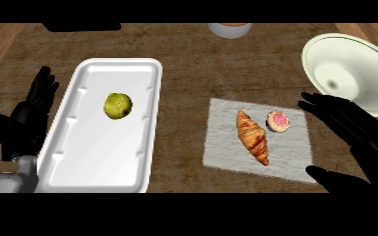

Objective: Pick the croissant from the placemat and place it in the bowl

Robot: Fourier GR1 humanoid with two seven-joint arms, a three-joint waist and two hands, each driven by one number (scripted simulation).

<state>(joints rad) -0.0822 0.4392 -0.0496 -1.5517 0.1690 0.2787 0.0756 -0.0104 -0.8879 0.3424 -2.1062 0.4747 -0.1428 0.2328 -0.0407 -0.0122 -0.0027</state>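
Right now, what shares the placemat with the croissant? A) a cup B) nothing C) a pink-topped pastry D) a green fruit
C: a small round pink-topped pastry lies just right of the croissant on the grey placemat, apart from it; the green fruit sits in the white tray instead.

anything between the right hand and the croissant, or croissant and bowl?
Partly. A pink-topped pastry lies on the placemat between the croissant and the open right hand. The bowl sits up-right past both.
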